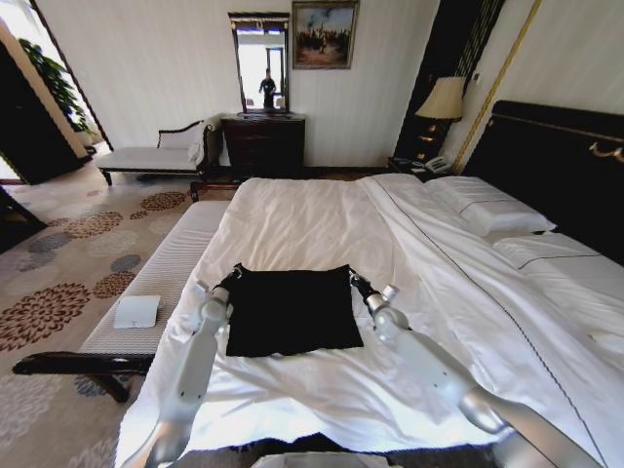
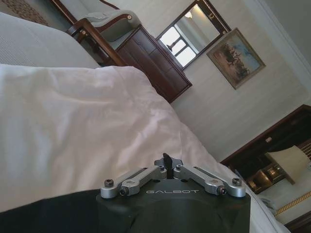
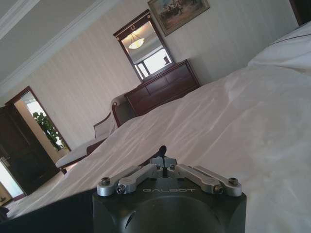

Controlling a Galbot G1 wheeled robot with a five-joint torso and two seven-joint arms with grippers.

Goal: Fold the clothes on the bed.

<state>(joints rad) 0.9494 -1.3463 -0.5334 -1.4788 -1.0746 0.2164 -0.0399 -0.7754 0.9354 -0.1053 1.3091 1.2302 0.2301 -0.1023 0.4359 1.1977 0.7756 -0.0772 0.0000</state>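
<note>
The clothes point(image 1: 292, 310) are a black garment held stretched as a flat rectangle above the white duvet of the bed point(image 1: 322, 219), near its foot. My left gripper point(image 1: 234, 274) sits at the garment's far left corner and my right gripper point(image 1: 356, 282) at its far right corner. In the left wrist view the left gripper point(image 2: 166, 161) is shut with a scrap of black cloth pinched at its tips, and black fabric point(image 2: 48, 216) trails beside it. The right gripper point(image 3: 163, 154) is likewise shut on a dark fold, with black fabric point(image 3: 53, 213) alongside.
A long cushioned bench point(image 1: 166, 283) runs along the bed's left side with a white flat item point(image 1: 136, 311) on it. Pillows point(image 1: 487, 210) and the dark headboard point(image 1: 556, 156) are at the right. A dresser point(image 1: 263, 144), a chaise point(image 1: 151, 156) and a lamp point(image 1: 444, 99) stand by the far wall.
</note>
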